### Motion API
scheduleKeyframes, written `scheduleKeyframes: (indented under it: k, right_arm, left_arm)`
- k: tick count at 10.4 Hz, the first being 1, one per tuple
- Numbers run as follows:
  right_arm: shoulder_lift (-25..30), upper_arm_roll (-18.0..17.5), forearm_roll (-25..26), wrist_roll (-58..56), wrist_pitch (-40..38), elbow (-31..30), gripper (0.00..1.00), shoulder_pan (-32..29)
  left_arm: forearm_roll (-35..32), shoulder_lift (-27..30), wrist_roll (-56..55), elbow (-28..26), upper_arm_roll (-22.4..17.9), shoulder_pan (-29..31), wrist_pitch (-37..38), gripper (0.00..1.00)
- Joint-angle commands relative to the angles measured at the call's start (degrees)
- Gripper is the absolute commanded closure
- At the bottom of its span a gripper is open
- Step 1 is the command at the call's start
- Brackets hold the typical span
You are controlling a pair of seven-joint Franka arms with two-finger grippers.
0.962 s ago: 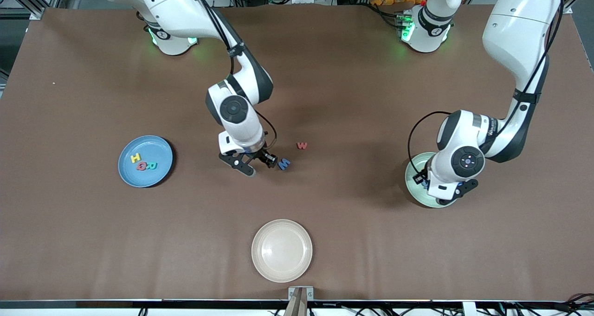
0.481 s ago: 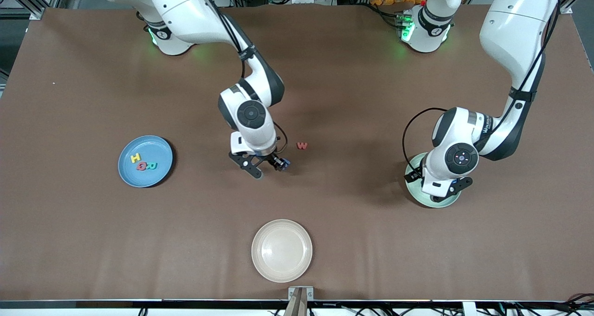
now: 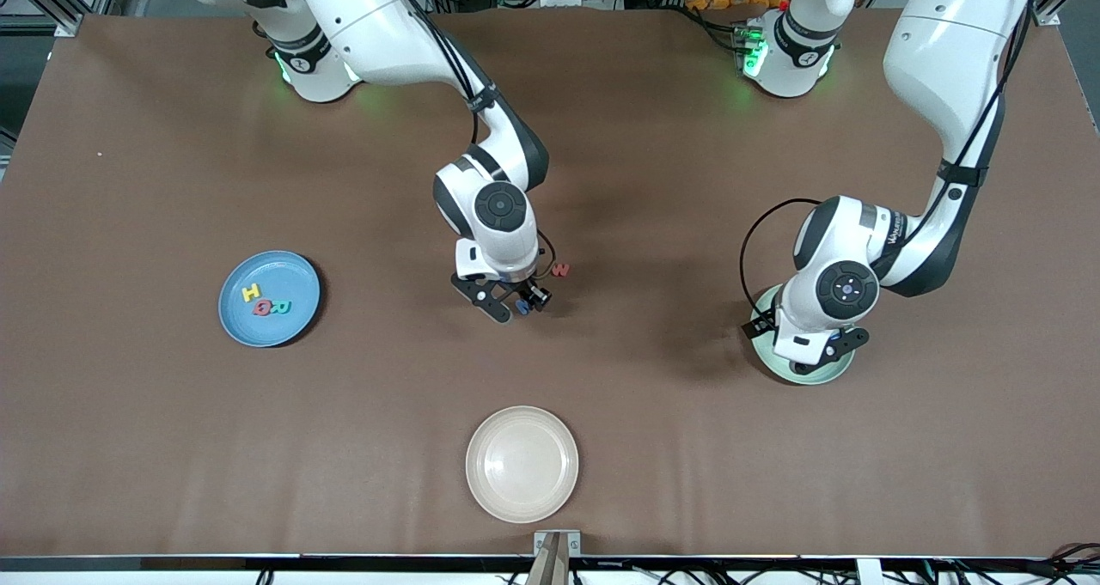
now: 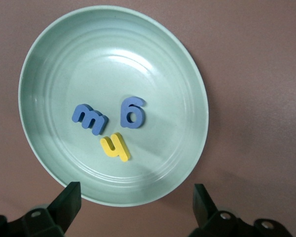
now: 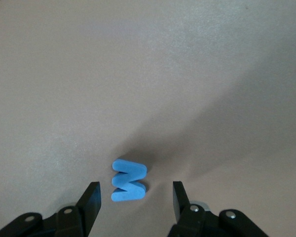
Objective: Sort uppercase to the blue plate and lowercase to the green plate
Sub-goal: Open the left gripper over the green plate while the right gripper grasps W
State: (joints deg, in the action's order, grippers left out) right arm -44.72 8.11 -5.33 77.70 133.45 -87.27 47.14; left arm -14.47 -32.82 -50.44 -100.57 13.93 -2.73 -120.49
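Observation:
My right gripper (image 3: 516, 301) stands open low over the blue W (image 3: 522, 307), an uppercase letter lying flat on the table. In the right wrist view the blue W (image 5: 129, 180) lies just ahead of the gripper (image 5: 135, 200), between the lines of its fingers. A red w (image 3: 560, 269) lies beside it, toward the left arm's end. The blue plate (image 3: 284, 271) holds yellow H (image 3: 251, 292), red Q (image 3: 260, 308) and green R (image 3: 281, 307). My left gripper (image 3: 803, 349) hangs open and empty over the green plate (image 3: 816, 376). That green plate (image 4: 113, 64) holds blue m (image 4: 90, 119), blue g (image 4: 133, 112) and yellow y (image 4: 116, 146).
A cream plate (image 3: 522, 463) with nothing on it sits near the table's front edge, nearer to the front camera than the blue W. Bare brown table stretches between the three plates.
My right arm has slid toward the left arm's end, from beside the blue W to over it. The left gripper has opened over the green plate and shifted a little.

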Motion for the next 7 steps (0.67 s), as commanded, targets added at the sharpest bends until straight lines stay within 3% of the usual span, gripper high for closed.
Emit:
scheduleKeyframes:
  k: [1, 4, 7]
  right_arm:
    - [-2.9, 0.1, 1.5, 1.7, -0.9, 4.4, 0.33, 0.0]
    - [-4.3, 0.2, 1.8, 1.8, -0.8, 5.3, 0.34, 0.1]
    - [-5.1, 0.1, 6.1, 4.2, -0.8, 5.3, 0.36, 0.5]
  left_arm:
    - [-1.4, 0.7, 0.2, -0.2, 0.0, -0.1, -0.4, 0.0]
    - [-1.4, 0.7, 0.0, -0.1, 0.0, -0.1, -0.4, 0.0]
    - [-1.4, 0.3, -0.1, 0.0, 0.0, -0.2, -0.4, 0.0]
